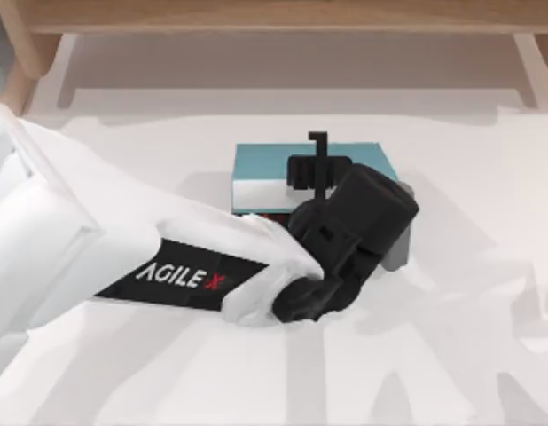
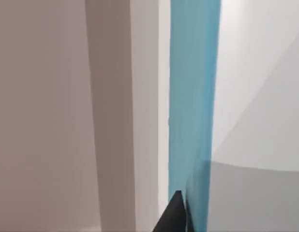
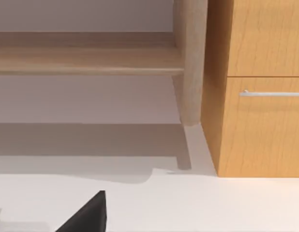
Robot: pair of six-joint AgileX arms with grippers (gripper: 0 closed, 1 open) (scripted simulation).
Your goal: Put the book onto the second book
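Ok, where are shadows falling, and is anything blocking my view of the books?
Top view: soft grey shadows stretch across the white table to the right of the flat light blue-teal book; the left arm and its black pincer cover the book's near side. Left wrist view: a shadow band crosses the table beside the book's cover. Right wrist view: the wooden bench shades the floor.

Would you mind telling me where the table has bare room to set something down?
Bare patches: the table's right side beyond the books, and the front right. Crowded: the centre, where the left gripper sits over the book, and the left under that arm.
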